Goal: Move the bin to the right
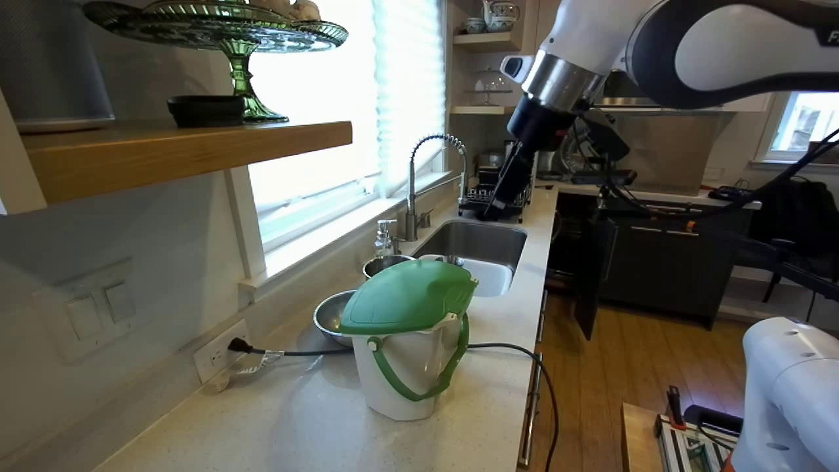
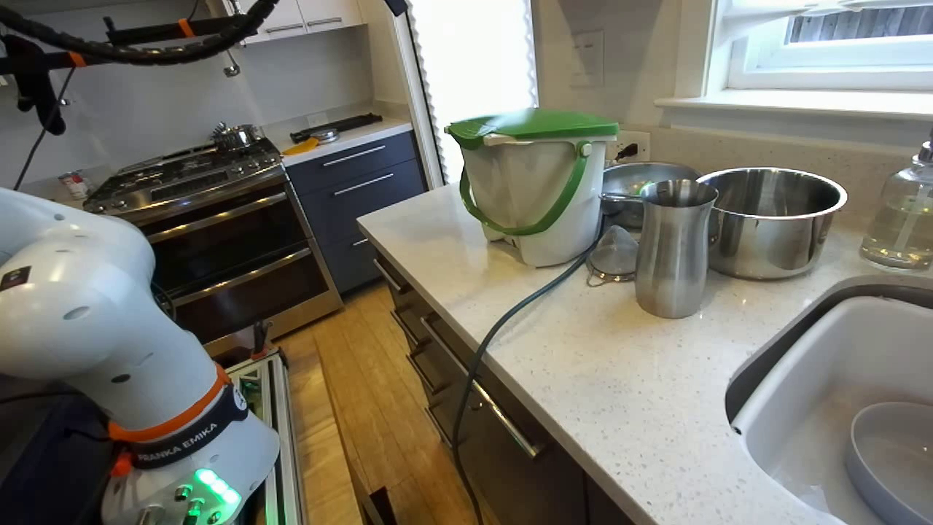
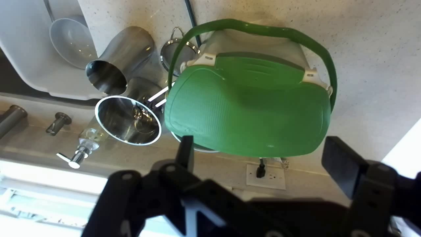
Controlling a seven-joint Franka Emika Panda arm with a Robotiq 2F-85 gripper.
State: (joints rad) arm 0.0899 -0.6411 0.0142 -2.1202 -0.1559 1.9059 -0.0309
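I get strong daylight in both exterior views, window (image 1: 314, 124) blown out white, wall (image 1: 144, 226) beside it dim. Steel pot (image 2: 765, 244) glints; speckles on countertop (image 2: 583, 379) read crisp. Wrist view: claw (image 3: 263, 156) near-black, soft shadow across green bin lid (image 3: 250, 108), glare lower left.

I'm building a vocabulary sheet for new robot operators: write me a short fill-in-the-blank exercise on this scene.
The lid of the bin is coloured ____.
The pincer is not shut but ____.
The dark cord hangs over the ____ of the countertop.
The cake stand rests on a wooden ____.

Missing words: green; open; edge; shelf.
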